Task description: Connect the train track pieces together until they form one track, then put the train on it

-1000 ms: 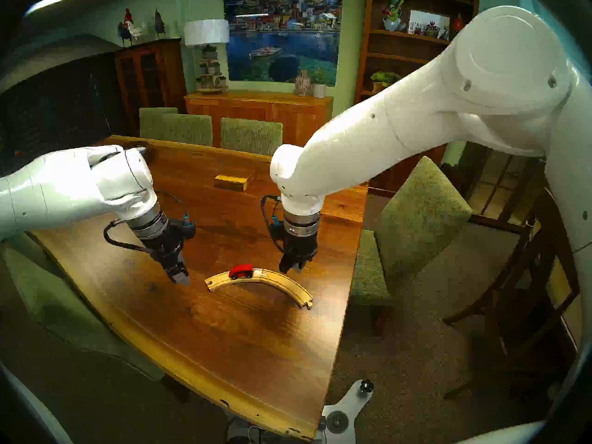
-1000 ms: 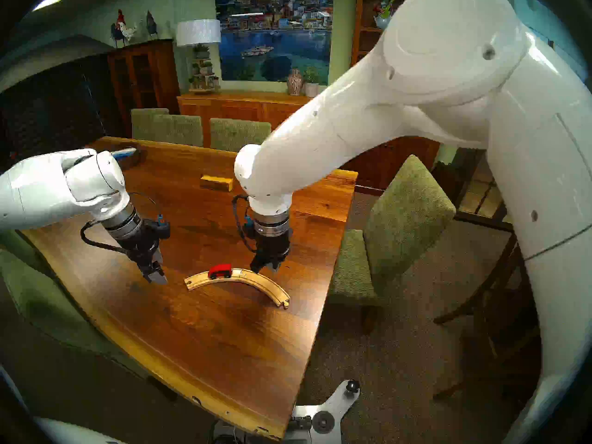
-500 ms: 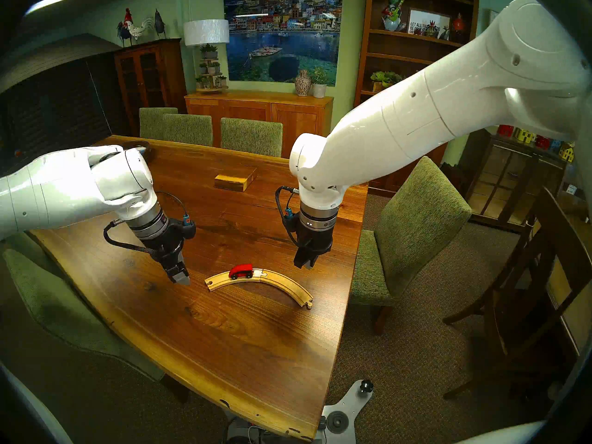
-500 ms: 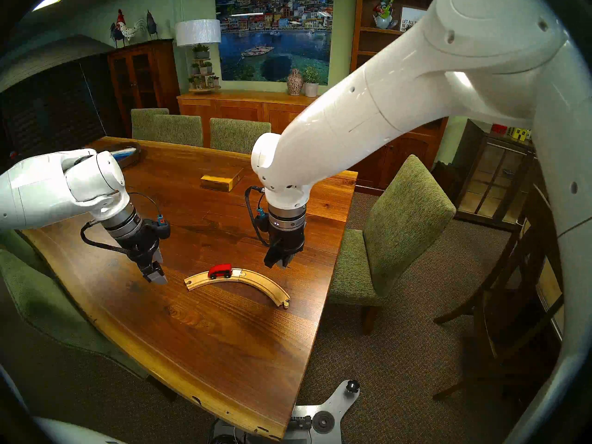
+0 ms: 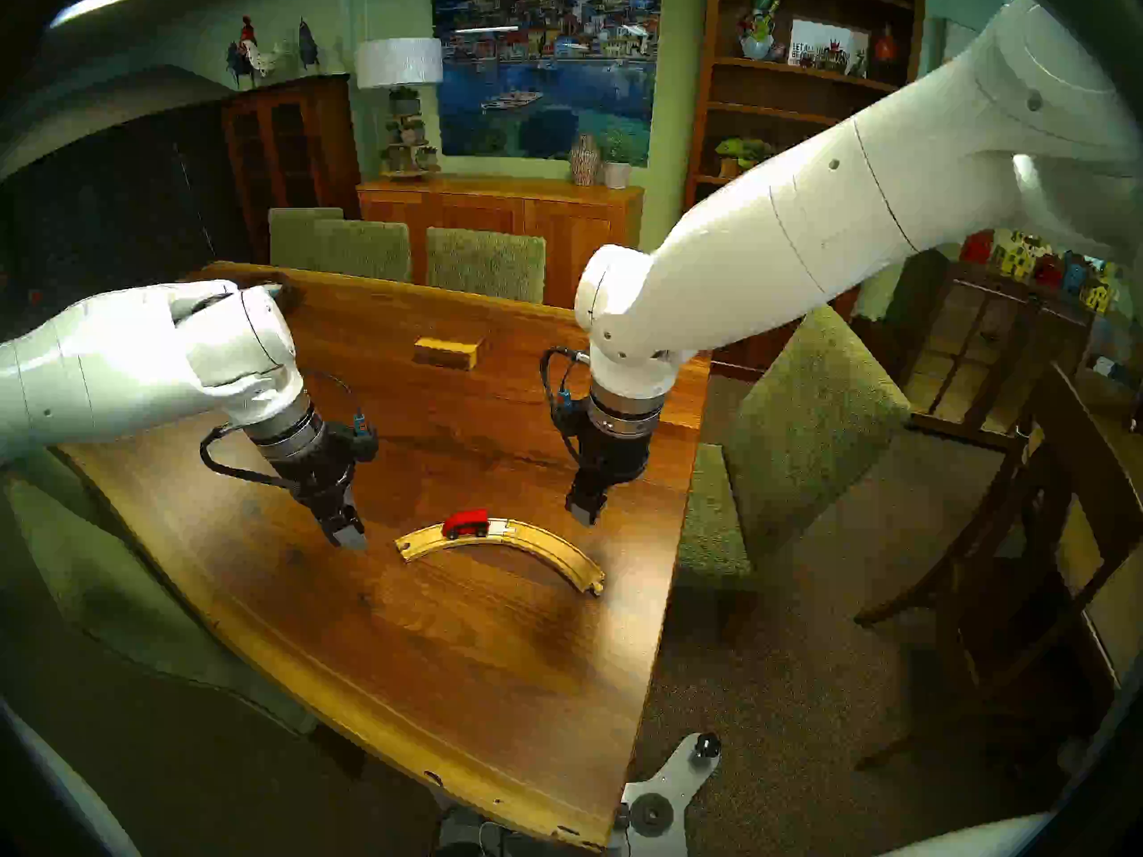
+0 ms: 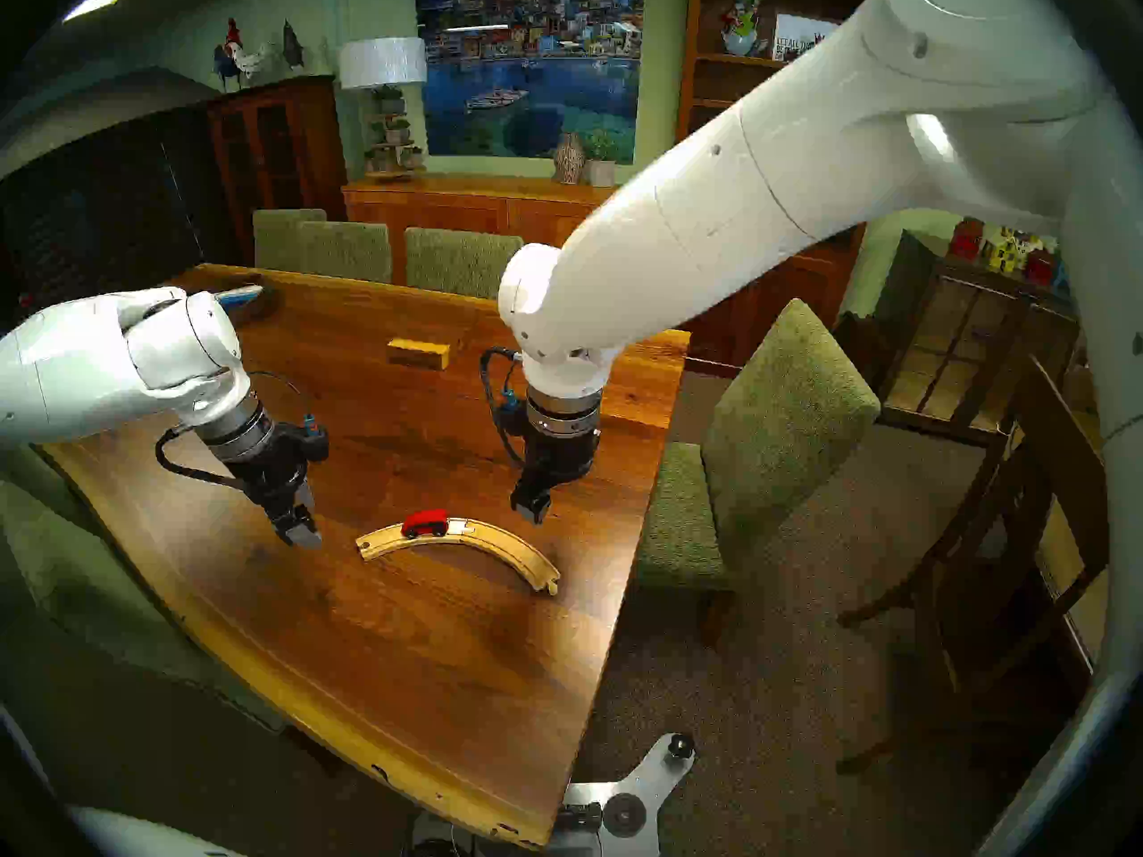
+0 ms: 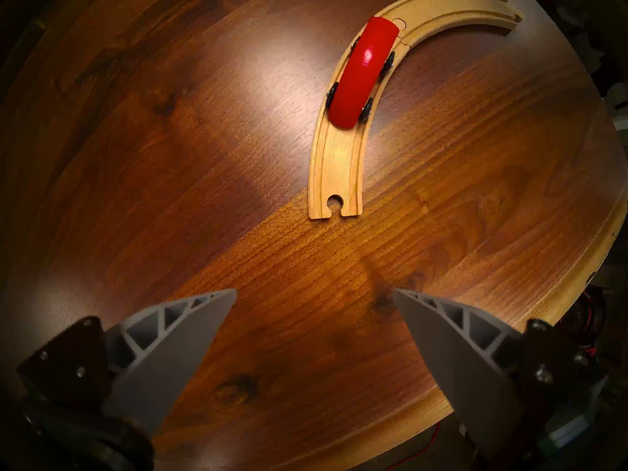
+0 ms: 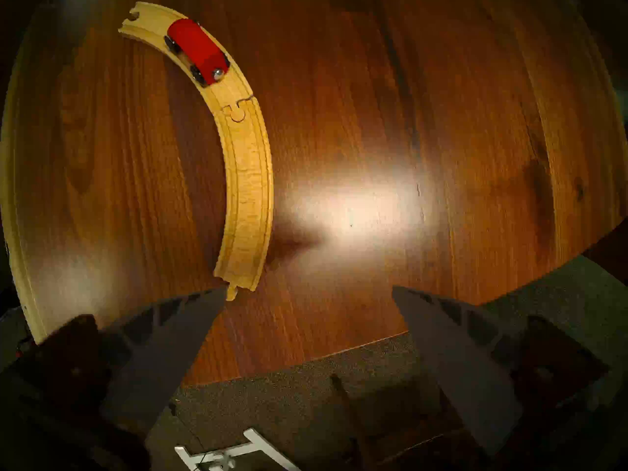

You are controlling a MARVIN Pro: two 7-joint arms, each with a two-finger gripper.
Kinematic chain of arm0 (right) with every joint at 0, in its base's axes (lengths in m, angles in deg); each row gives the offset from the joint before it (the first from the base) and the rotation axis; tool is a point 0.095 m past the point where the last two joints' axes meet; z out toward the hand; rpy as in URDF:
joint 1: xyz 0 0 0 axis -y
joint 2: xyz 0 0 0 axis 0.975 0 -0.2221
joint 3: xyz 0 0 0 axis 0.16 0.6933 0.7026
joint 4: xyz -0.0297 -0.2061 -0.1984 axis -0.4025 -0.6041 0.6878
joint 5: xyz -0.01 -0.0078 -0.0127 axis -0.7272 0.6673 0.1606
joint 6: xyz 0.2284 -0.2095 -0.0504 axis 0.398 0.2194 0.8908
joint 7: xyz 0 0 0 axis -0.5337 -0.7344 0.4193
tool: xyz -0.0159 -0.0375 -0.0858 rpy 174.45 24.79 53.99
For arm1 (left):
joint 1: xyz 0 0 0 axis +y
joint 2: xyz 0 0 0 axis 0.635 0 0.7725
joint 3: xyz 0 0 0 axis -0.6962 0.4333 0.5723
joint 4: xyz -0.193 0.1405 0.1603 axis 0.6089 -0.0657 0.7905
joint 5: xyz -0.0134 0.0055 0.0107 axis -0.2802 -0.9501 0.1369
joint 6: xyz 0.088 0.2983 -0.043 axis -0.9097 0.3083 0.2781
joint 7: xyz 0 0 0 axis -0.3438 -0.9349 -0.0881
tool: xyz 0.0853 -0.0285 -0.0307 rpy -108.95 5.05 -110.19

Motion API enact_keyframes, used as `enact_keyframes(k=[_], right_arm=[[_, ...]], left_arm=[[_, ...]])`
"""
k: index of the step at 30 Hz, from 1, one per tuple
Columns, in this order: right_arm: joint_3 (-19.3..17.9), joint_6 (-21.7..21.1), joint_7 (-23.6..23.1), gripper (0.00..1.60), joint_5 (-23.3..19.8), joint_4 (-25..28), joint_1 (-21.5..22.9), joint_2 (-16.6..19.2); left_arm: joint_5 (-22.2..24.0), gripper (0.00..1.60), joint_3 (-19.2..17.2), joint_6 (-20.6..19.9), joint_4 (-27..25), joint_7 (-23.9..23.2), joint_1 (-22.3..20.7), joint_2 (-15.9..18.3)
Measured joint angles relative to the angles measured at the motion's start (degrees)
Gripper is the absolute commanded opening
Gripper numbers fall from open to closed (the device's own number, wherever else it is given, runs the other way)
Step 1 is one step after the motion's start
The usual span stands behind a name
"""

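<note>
Left gripper (image 5: 347, 537) hangs over the table (image 5: 433, 664) at about 9 o'clock of the track (image 5: 501, 543), fingers spread wide, nothing between them (left wrist view shows bare wood in the gap). It sits just beside the track's notched end, not touching it.

The two train track pieces are mated peg-in-hole into one arc; the joint (image 8: 238, 111) shows as a closed seam in the right wrist view. The arc lies flat on the table, bowed toward 12 o'clock in the head view, its free peg end at roughly 4 o'clock.

Train (image 5: 465, 523) sits on the left piece, right next to the joint, wheels on the rails in the left wrist view (image 7: 362, 74). Nothing touches it.

Right gripper (image 5: 587, 510) hovers at about 2 o'clock of the train, clear of the track, jaws released and wide apart, empty (right wrist view: only table and carpet between the fingers (image 8: 176, 351)).

Yellowish wooden box (image 5: 446, 353) lies toward the table's far side, well apart from the track.
</note>
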Motion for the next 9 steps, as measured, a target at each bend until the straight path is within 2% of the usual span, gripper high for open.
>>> enact_keyframes(k=[9], right_arm=[[0.0,0.9,0.2,1.6,0.0,0.2,0.4,0.7]], left_arm=[[0.0,1.6,0.0,0.0,0.0,0.0,0.0,0.0]])
